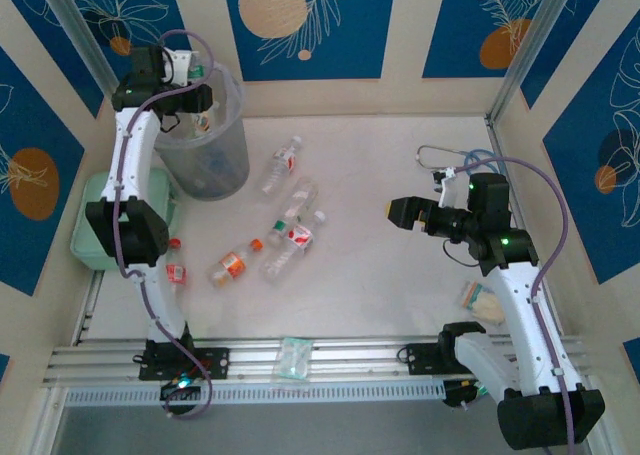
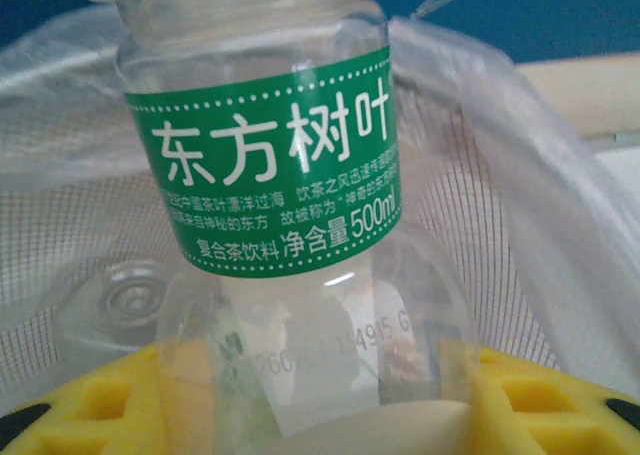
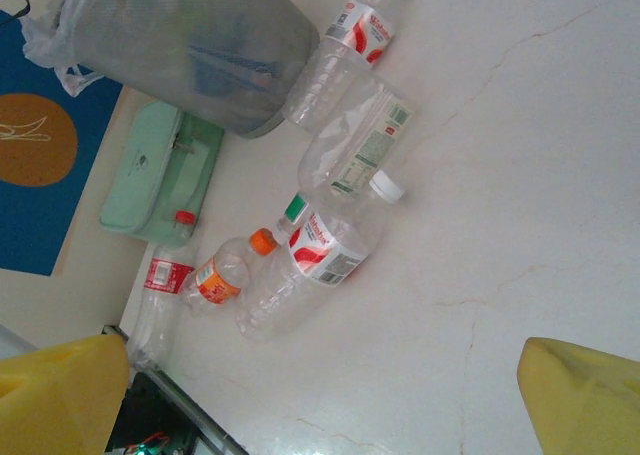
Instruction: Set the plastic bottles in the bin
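Observation:
My left gripper (image 1: pixel 188 73) is over the rim of the round grey bin (image 1: pixel 205 140), shut on a clear bottle with a green label (image 2: pixel 270 165). That bottle stands between the yellow fingers (image 2: pixel 90 400) of the left gripper (image 2: pixel 320 420), with the bag-lined bin wall (image 2: pixel 520 205) behind it. Another clear bottle (image 2: pixel 125 300) lies inside the bin. Several bottles lie on the table right of and in front of the bin: one red-and-white labelled (image 1: pixel 283 163), one clear (image 1: pixel 298 200), one with a red label (image 1: pixel 300 237), one orange-capped (image 1: pixel 233 265), one red-capped (image 1: pixel 175 260). My right gripper (image 1: pixel 400 212) stands open, well right of them.
A mint-green lidded box (image 1: pixel 95 220) sits beside the left arm, below the bin. Flat wrapped packets (image 1: pixel 480 300) lie at the front rail (image 1: pixel 293 360) and by the right arm. The right wrist view has the bin (image 3: pixel 200 45), the box (image 3: pixel 160 180) and bare tabletop (image 3: pixel 500 225).

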